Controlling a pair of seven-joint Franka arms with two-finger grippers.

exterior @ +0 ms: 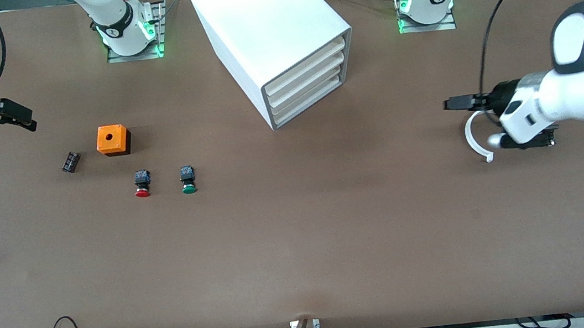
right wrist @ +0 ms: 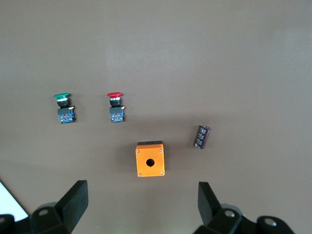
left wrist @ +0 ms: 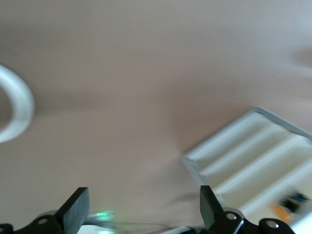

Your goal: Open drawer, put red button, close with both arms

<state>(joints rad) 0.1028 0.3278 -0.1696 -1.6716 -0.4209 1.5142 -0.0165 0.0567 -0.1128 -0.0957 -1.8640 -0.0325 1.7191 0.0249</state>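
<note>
The red button (exterior: 141, 186), red cap and black body, lies on the table beside the green-capped button (exterior: 187, 180); it also shows in the right wrist view (right wrist: 115, 107). The white cabinet (exterior: 264, 28) stands near the arms' bases, and its cream drawer fronts (exterior: 307, 81) are all pushed in; they also show in the left wrist view (left wrist: 253, 161). My right gripper (exterior: 22, 120) (right wrist: 141, 200) is open and empty, above the table at the right arm's end, clear of the buttons. My left gripper (exterior: 452, 105) is open and empty over the table at the left arm's end, facing the cabinet (left wrist: 144, 204).
An orange box with a hole (exterior: 112, 140) sits farther from the front camera than the red button. A small black component (exterior: 70, 161) lies beside it, toward the right arm's end. A white curved piece (exterior: 475, 138) lies on the table below the left wrist. Cables run along the table's near edge.
</note>
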